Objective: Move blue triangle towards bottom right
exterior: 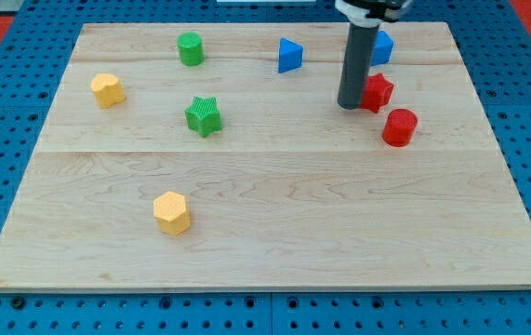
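Note:
The blue triangle [289, 55] sits near the view's top, a little right of centre, on the wooden board [265, 205]. My tip [351, 104] stands to the triangle's lower right, about a block's width away from it. The tip is right beside a red block [377, 92], on that block's left side. A second blue block [382, 46] shows partly behind the rod at the view's top right.
A red cylinder [400, 127] lies to the lower right of the tip. A green cylinder [190, 48] and a green star [204, 115] are at upper left. A yellow block [107, 89] is at far left, another yellow block [172, 212] at lower left.

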